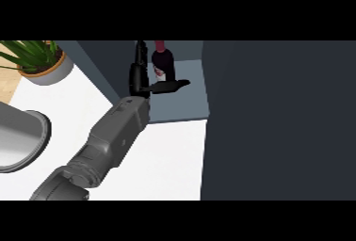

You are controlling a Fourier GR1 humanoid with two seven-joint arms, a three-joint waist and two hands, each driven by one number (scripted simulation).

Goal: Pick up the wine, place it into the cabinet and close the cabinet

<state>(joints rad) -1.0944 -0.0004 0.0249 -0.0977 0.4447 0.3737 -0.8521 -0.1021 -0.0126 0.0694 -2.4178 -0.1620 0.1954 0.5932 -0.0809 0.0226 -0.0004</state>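
A single grey forearm rises from the lower left of the head view and reaches up across the white table (170, 160) into the open dark grey cabinet (188, 101), whose blue-grey floor shows under the arm. Judging by where it enters, this looks like the left hand (142, 75): black, its fingers (141, 54) stretched straight up along the left side of the dark wine bottle with a red top and pale label (162, 61), the thumb pointing right across the front just below the bottle. The fingers look straight rather than curled round the glass; whether they touch it I cannot tell. The bottle stands upright inside the cabinet, near its back. The big dark cabinet door (278, 122) fills the right side. On the table's left stand a green potted plant in a grey pot (42, 63) and the rim of a grey metal basin (24, 141).
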